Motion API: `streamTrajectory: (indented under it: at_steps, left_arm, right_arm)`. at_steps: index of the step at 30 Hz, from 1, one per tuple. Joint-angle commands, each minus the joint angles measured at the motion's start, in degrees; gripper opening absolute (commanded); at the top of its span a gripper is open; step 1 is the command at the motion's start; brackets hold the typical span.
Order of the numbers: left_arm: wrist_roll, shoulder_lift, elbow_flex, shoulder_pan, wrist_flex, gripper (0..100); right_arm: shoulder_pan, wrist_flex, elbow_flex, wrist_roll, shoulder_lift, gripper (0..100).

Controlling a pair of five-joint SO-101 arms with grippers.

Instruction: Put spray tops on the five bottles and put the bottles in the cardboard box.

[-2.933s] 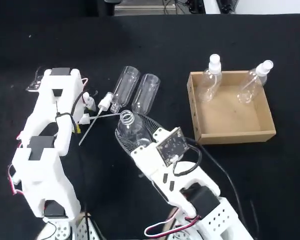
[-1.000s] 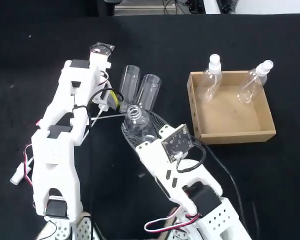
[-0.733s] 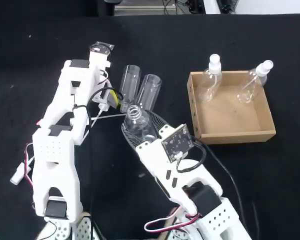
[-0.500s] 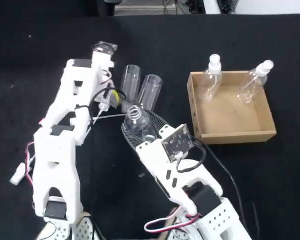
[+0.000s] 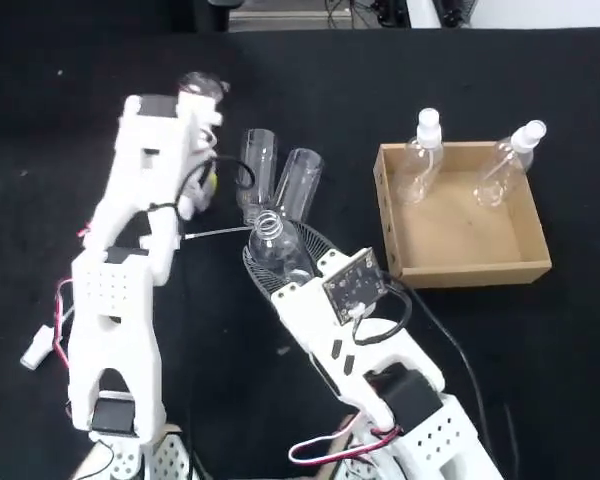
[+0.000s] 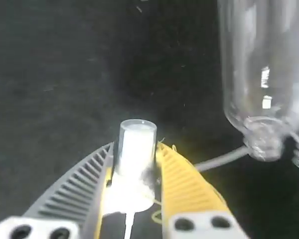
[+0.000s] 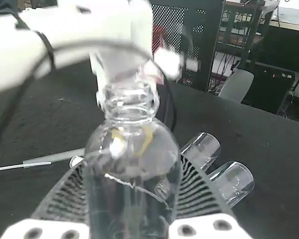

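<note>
My left gripper [image 6: 134,149] is shut on a white spray top [image 6: 135,142], its yellow pads [image 6: 177,174] on either side. From above, the left gripper [image 5: 206,188] hangs just left of two clear bottles [image 5: 256,168] [image 5: 298,185] that lie side by side, and the top's thin tube [image 5: 218,232] trails toward the near edge. My right gripper [image 5: 272,265] is shut on an upright, open-necked clear bottle [image 7: 132,164]. Two bottles with spray tops [image 5: 421,150] [image 5: 508,158] lean in the cardboard box [image 5: 470,270].
The cardboard box stands to the right of both arms. The two lying bottles [image 7: 203,145] [image 7: 232,180] rest just beyond the held bottle. The left arm's white body [image 7: 84,30] looms close behind the bottle's neck. Black cloth covers the table [image 5: 540,380].
The left arm has taken hold of the spray top, swinging away from the near edge. The right arm shifted the upright bottle slightly toward the lying bottles.
</note>
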Motion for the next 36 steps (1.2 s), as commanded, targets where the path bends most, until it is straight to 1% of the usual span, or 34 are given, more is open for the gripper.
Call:
streamTrajectory:
  at_steps: [1, 3, 6, 11, 14, 16, 19, 23, 28, 32, 36]
  left_arm:
    - [-0.18, -9.67, -13.41, -2.42, 7.74, 4]
    - [1.49, -11.34, -16.22, -3.47, 8.88, 4]
    - [6.33, -16.18, -18.68, -5.23, 8.79, 4]
    - [12.92, -27.60, -19.82, -4.44, 8.70, 4]
    - [16.62, -36.57, -19.82, -1.01, 8.70, 4]
    - [19.52, -41.76, -19.82, 2.59, 8.35, 4]
    - [22.95, -47.12, -19.21, 8.66, 5.01, 4]
    - [26.99, -48.00, -19.30, 14.11, 0.00, 4]
    - [30.86, -47.91, -19.38, 20.00, -2.90, 4]
    - [30.77, -48.44, -19.82, 24.40, -5.01, 4]
    - [30.77, -48.44, -19.30, 24.66, -4.66, 4]
  right_arm:
    - [0.79, -0.26, -0.40, -0.26, -1.19, 1.0]
    - [0.70, -0.26, -0.40, -0.35, -1.19, 1.0]
    - [0.70, -0.35, -0.40, -3.78, -1.19, 1.0]
    - [0.79, -0.35, -0.48, -5.36, -1.19, 1.0]
    - [0.79, -0.44, -0.48, -5.36, -1.19, 1.0]
    - [0.79, -0.44, -0.48, -5.36, -1.19, 1.0]
    - [0.79, -0.44, -0.40, -5.45, -1.19, 1.0]
    - [0.79, -0.44, -0.31, -5.45, -1.19, 1.0]
    - [0.79, -0.44, -0.31, -5.45, -1.19, 1.0]
    - [0.79, -0.44, -0.31, -5.45, -1.19, 1.0]
    - [0.79, -0.44, -0.31, -5.45, -1.19, 1.0]
